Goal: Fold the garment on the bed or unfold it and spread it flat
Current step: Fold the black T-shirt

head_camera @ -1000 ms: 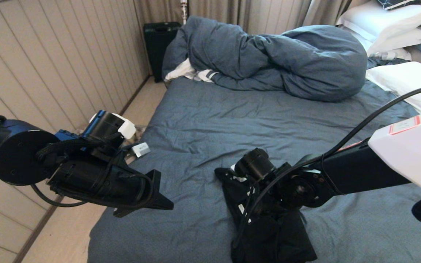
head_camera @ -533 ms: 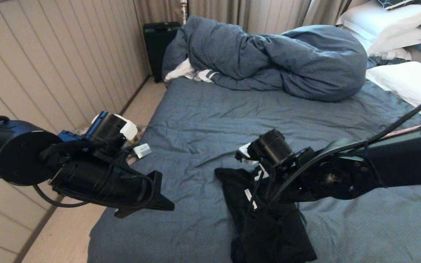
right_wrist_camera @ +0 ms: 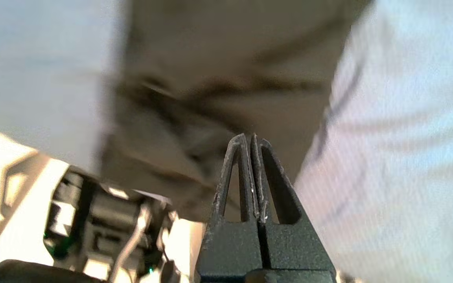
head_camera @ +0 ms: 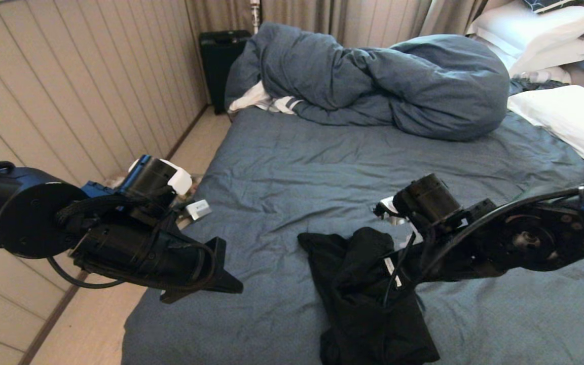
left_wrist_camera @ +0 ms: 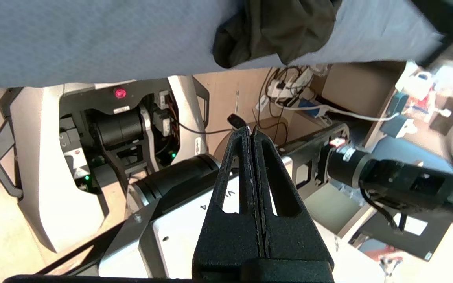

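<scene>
T-shirt (head_camera: 368,299): crumpled black heap at the near edge of the bed (head_camera: 292,167); likely light and limp, best pinched at a hem or shoulder.
Right gripper (right_wrist_camera: 253,137): jaws together, empty, beside the heap.
Left gripper (left_wrist_camera: 251,131): jaws together, off the bed's left side.
Sheet: wrinkled, soft.
Far end: bunched duvet (head_camera: 373,81), pillows (head_camera: 545,30).

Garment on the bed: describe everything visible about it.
The garment is black soft fabric, crumpled in a heap, neither folded nor spread. It lies on the blue-grey sheet near the foot edge of the bed, its lower part draping over the edge. The right arm crosses above its right side; contact cannot be told.
</scene>
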